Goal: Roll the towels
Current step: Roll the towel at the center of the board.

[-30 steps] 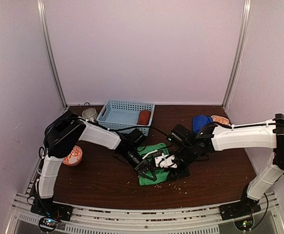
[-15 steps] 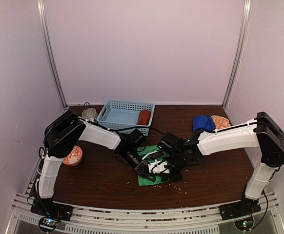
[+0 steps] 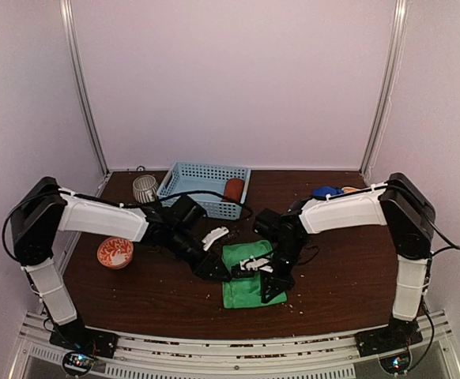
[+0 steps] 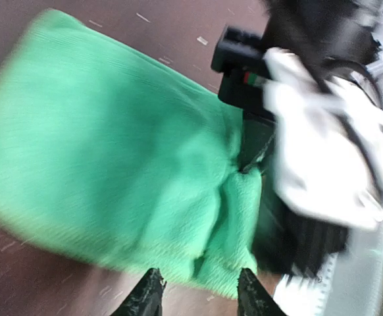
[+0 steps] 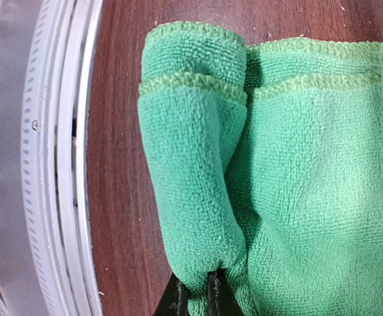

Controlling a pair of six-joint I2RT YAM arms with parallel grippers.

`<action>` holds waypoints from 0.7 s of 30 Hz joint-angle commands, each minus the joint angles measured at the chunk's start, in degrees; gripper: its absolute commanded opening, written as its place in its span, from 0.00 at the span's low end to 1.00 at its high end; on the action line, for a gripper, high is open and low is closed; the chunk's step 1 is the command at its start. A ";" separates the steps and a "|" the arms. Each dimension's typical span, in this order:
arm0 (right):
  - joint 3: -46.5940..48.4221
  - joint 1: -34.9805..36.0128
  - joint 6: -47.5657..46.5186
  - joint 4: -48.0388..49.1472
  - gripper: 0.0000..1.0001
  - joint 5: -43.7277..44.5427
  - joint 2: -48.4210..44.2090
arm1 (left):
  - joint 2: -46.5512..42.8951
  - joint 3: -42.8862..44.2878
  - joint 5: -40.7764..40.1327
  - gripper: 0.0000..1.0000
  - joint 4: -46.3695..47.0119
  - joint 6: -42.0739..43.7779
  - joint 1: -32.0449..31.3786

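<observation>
Over green towel (image 3: 242, 290), right pincer (image 5: 196, 296) pinching downward

We see the green towel (image 4: 112, 164) partly blurred by motion in the left wrist view, where the bottom edge crops the left pincer (image 4: 198, 293) to its tips. From above, the right arm (image 3: 348, 212) covers most of the blue towel (image 3: 322, 192).

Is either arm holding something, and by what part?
The right gripper pinches the green towel by a raised fold at its edge; the left gripper holds nothing.
</observation>
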 commanded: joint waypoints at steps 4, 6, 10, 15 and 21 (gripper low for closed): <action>10.76 -6.35 -0.26 -19.15 0.01 -9.23 15.49 | -17.77 -12.18 -22.28 0.41 14.86 2.86 -2.46; 15.67 -7.48 -0.11 -22.58 0.01 -9.75 19.90 | -21.06 -12.96 -27.42 0.43 14.90 8.10 -6.40; 22.43 -9.27 1.93 -26.36 0.01 -11.71 26.47 | -19.46 -7.85 -35.81 0.43 9.08 17.61 -14.65; 23.77 -9.81 2.48 -27.17 0.01 -11.98 28.36 | -9.12 1.89 -40.58 0.44 -0.74 25.64 -21.39; 23.74 -9.90 2.91 -26.71 0.01 -11.19 27.59 | 1.19 9.26 -42.96 0.44 -4.91 29.82 -23.15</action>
